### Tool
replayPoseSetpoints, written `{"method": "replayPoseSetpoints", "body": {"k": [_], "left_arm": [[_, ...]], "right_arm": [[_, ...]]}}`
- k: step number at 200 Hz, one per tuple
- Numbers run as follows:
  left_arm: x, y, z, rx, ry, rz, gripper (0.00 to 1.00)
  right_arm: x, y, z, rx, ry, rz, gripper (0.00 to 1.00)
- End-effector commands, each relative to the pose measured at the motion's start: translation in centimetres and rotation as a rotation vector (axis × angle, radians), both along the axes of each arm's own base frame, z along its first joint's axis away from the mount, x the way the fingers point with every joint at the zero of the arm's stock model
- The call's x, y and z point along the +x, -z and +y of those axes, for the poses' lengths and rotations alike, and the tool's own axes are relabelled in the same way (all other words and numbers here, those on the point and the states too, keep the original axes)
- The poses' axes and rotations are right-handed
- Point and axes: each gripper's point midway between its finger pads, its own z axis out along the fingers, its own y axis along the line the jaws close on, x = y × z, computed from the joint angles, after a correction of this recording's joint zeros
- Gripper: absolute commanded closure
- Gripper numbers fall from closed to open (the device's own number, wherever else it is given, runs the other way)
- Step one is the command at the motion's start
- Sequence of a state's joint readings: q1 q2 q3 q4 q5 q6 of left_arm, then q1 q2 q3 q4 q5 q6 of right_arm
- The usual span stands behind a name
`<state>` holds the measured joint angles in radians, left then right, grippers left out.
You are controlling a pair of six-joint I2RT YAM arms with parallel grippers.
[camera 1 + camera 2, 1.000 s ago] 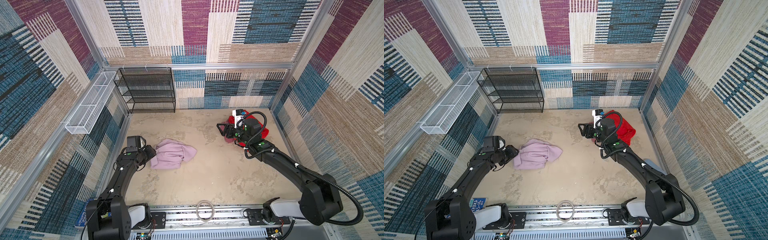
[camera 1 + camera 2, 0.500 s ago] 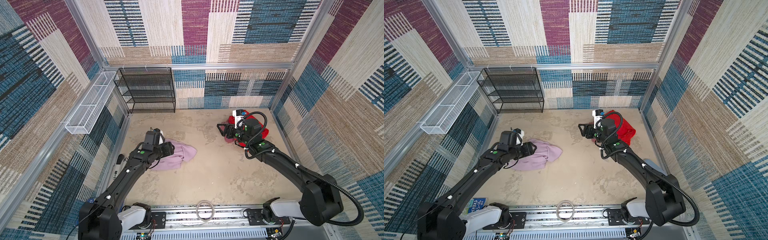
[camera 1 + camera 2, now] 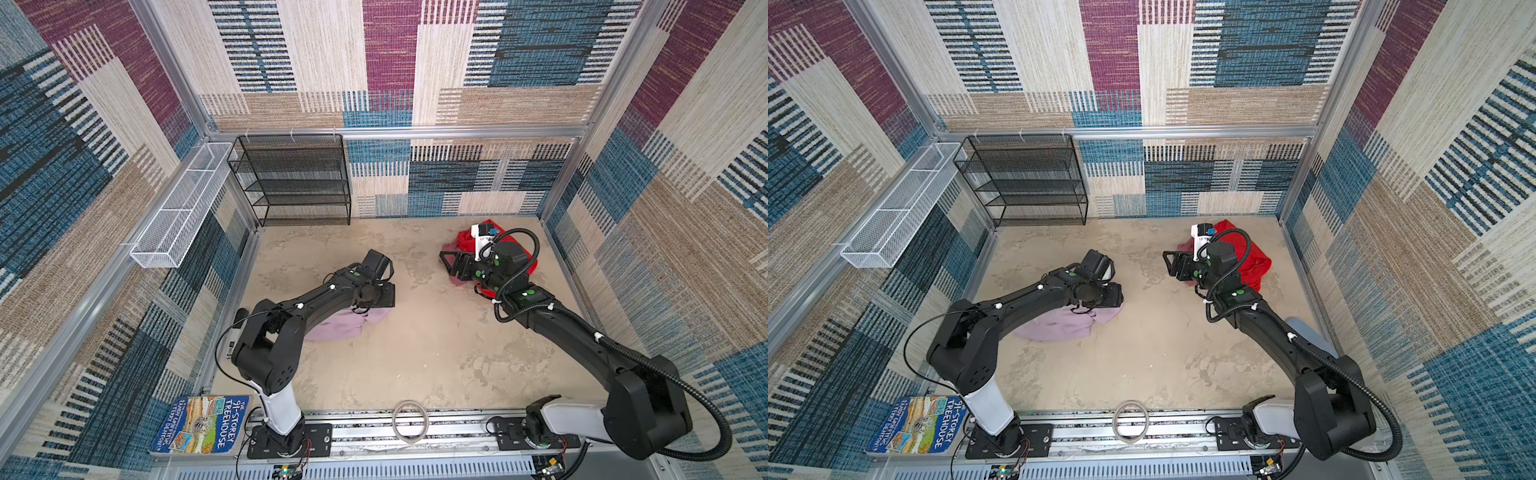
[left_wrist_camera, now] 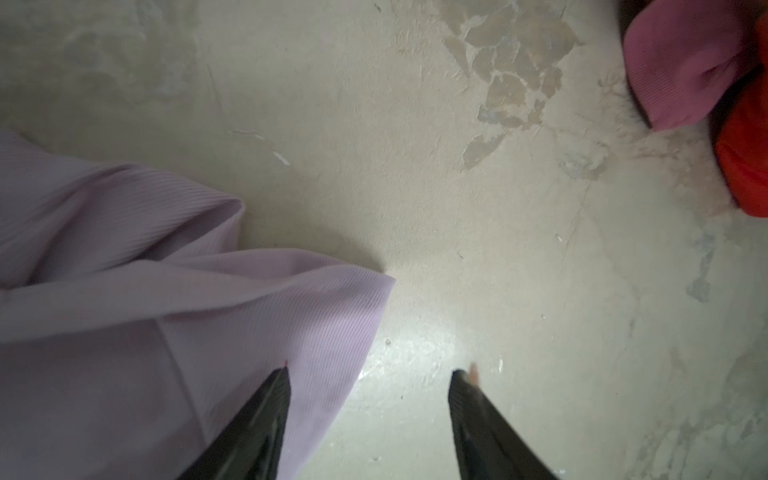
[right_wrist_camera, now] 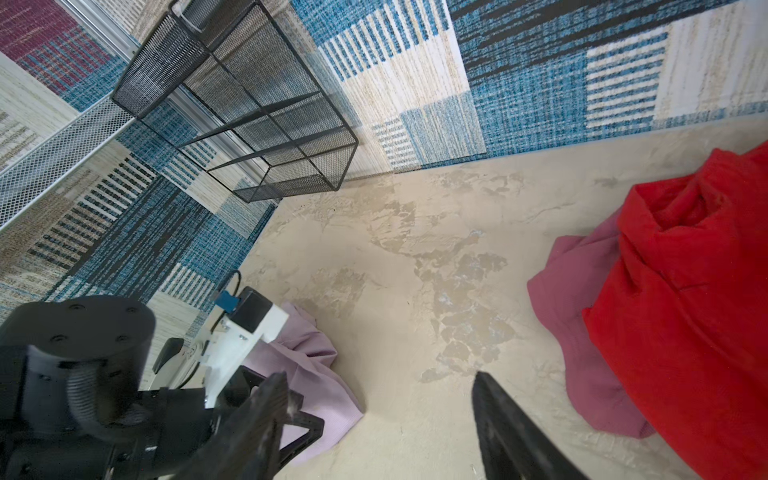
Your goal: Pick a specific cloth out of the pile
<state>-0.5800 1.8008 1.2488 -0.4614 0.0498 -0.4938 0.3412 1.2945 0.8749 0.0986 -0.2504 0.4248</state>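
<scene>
Overhead, left arm half-hides cloth, wrist view, spread jaws straddle its edge

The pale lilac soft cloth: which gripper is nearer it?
Left. The left gripper hangs open over the pale lilac cloth; the right gripper is across the floor, beside the bright red cloth pile.

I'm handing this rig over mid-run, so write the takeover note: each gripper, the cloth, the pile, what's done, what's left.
Left gripper: open, empty, poised over a corner of the lilac cloth, one finger above fabric, one above bare floor.
Right gripper: open, empty, beside the pile.
The lilac cloth lies crumpled, apart from the pile: red cloth and maroon-pink cloth, back right.
Done: cloth is clear of the pile.
To do: probably grasp that corner.
</scene>
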Motion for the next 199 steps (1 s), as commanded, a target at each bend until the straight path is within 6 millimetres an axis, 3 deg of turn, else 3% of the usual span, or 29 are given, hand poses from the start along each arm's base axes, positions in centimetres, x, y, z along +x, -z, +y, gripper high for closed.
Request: {"method": "replayPoseSetpoints", "body": {"k": [1, 66, 104, 125, 134, 162, 199], "left_arm": [[0.3, 1.2, 0.2, 0.045, -0.013, 0.018, 0.36], [0.9, 4.5, -0.4, 0.134, -0.007, 0.062, 0.42], [0.5, 6.5, 0.3, 0.231, 0.001, 0.096, 0.57], [0.1, 7.3, 0.9, 0.279, 0.001, 0.127, 0.9], [-0.1, 7.5, 1.0, 0.282, 0.002, 0.133, 0.99], [0.1, 5.8, 0.2, 0.242, 0.011, 0.103, 1.0], [0.7, -0.6, -1.2, 0.095, 0.015, -0.005, 1.0]], "right_arm": [[-0.1, -0.2, -0.4, 0.011, 0.008, -0.004, 0.27], [0.0, 0.3, -1.4, 0.014, 0.018, 0.012, 0.27], [0.0, 0.3, -2.0, 0.018, 0.031, 0.013, 0.27], [0.1, 0.3, -2.2, 0.019, 0.033, 0.016, 0.27], [0.1, 0.4, -2.3, 0.019, 0.035, 0.019, 0.27], [0.2, 0.6, -2.5, 0.019, 0.042, 0.022, 0.27], [0.4, 0.4, -2.5, 0.026, 0.042, 0.02, 0.27]]}}
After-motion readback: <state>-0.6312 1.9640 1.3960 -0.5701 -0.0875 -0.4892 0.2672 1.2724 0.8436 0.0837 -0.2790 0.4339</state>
